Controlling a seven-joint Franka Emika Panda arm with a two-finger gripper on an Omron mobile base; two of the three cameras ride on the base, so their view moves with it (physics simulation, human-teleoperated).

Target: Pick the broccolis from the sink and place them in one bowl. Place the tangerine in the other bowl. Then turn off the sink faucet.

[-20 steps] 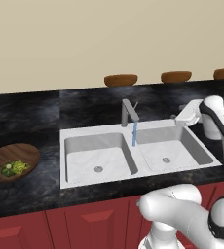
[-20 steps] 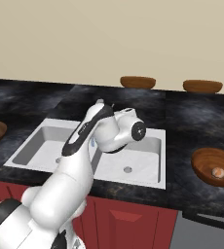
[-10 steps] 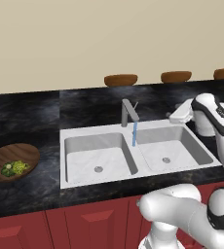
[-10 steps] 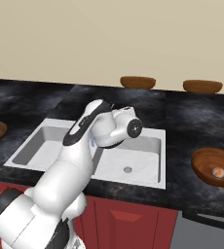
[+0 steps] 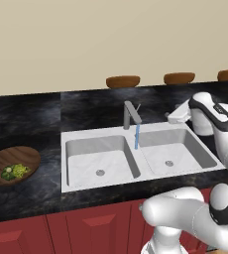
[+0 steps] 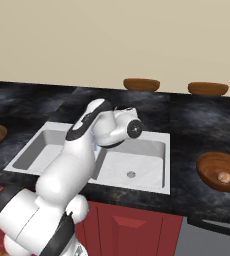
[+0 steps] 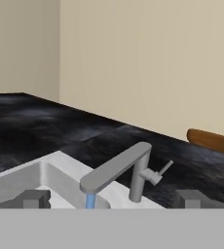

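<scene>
The white sink holds no food in either basin. The grey faucet pours a blue stream of water down by the divider. The broccolis lie in the wide wooden bowl on the counter to the left. The tangerine sits in the other wide bowl on the right. My gripper hovers over the right basin's back edge, open and holding nothing, pointing at the faucet. In the hand view the faucet and its lever stand between my spread fingertips.
Three brown wooden stool tops show behind the back edge of the black counter. Red cabinet fronts run below the counter. My own arm blocks much of the sink in the right base view.
The hand has shifted a little to the left, closer to the faucet, with its jaws still wide. The water keeps running and the bowls are unchanged.
</scene>
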